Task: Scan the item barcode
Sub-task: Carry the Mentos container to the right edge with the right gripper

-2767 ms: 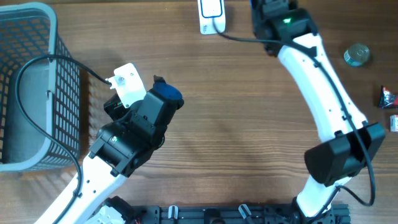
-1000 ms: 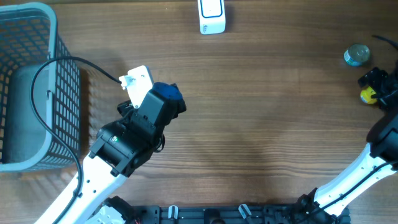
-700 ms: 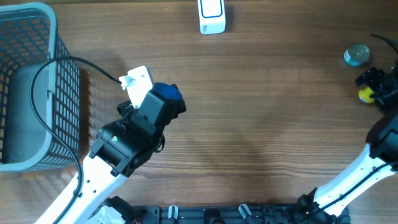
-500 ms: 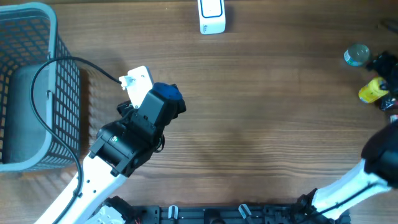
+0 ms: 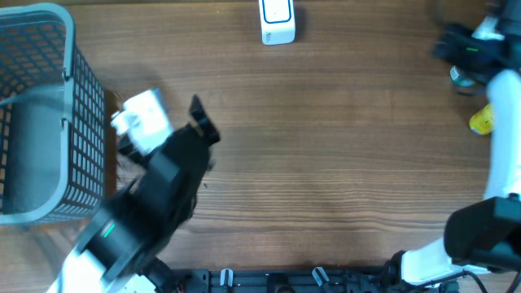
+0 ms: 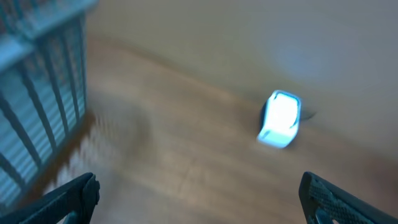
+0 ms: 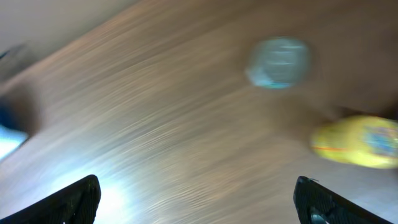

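Observation:
The white barcode scanner (image 5: 277,23) stands at the table's far edge and glows in the left wrist view (image 6: 280,118). A yellow rounded item (image 5: 481,120) lies at the right, with a round grey tin (image 5: 464,77) just beyond it. Both appear blurred in the right wrist view, the yellow item (image 7: 357,140) and the tin (image 7: 278,62). My right gripper (image 5: 449,45) hovers up-left of the tin, open and empty (image 7: 196,199). My left gripper (image 5: 167,137) is open and empty beside the basket (image 6: 198,193), well short of the scanner.
A grey wire basket (image 5: 32,114) fills the left side of the table, and its bars show at the left of the left wrist view (image 6: 43,93). The right arm's white links (image 5: 501,163) run down the right edge.
The left arm has risen a little beside the basket. The right gripper has moved from the right edge by the yellow item up toward the tin. Both stay open.

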Tool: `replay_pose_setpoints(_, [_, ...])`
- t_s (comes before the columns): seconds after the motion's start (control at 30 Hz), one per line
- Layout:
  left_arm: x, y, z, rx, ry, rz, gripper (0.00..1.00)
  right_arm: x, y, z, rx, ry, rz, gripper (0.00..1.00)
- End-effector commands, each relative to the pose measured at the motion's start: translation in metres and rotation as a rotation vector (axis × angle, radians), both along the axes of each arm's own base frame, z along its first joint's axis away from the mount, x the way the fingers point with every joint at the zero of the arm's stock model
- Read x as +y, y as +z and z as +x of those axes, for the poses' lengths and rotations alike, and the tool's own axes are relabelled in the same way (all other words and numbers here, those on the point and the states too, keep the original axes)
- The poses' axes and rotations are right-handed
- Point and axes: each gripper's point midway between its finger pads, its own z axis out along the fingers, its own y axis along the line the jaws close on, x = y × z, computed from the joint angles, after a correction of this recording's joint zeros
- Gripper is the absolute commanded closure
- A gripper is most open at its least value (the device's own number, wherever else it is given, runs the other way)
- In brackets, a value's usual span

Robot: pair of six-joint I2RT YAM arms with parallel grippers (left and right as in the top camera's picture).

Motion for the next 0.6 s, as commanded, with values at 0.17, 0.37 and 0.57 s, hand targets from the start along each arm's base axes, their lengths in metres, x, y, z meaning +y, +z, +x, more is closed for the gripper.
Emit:
replay_pose_setpoints(0.17, [0.077,0.059,-0.079,-0.273,0.164,0.059,0.0,0.089,0.081,-0.053,-0.109,0.244,-0.155,0.0])
replay_pose_setpoints(0.37, [0.07,0.057,-0.085,-0.317,0.147,0.125,0.0,0.12,0.146,-0.148,-0.299,0.335,-0.159,0.0])
replay_pose_setpoints(0.57, [0.069,0.056,-0.085,-0.321,0.148,0.113,0.0,0.111,0.095,-0.209,-0.292,0.333,-0.133,0.0])
